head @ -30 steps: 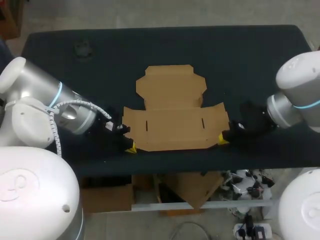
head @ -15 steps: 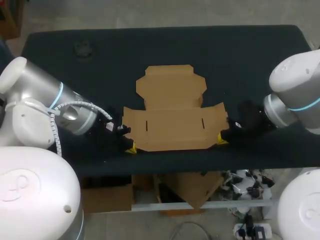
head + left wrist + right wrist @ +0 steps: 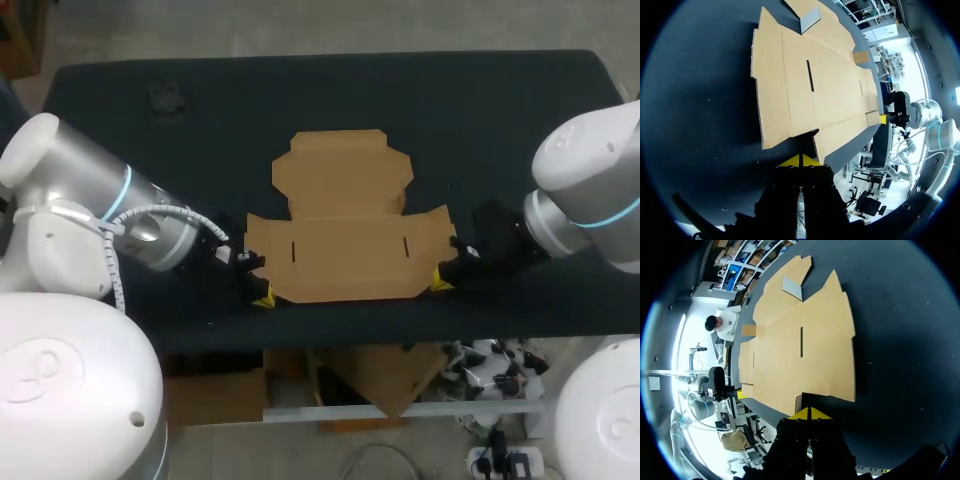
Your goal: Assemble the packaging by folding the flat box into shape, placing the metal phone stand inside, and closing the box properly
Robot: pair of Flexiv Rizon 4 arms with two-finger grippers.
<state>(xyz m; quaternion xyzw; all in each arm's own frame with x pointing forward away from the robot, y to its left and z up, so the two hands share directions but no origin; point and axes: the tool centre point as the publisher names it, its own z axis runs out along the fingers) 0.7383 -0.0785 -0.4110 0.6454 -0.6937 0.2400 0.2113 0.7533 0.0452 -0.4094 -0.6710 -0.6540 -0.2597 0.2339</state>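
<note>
Flanking the flat box (image 3: pixel 345 250) at the worktop's (image 3: pixel 500 110) front edge, left gripper (image 3: pixel 262 297) and right gripper (image 3: pixel 438 284) are seen pinched narrow.

The brown cardboard box (image 3: pixel 345 225) lies unfolded flat, flaps spread.

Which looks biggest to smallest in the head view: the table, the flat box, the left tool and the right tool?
1. the table
2. the flat box, lying unfolded on it
3. the left tool and the right tool: both small, at the box's near corners, too alike to rank.
</note>
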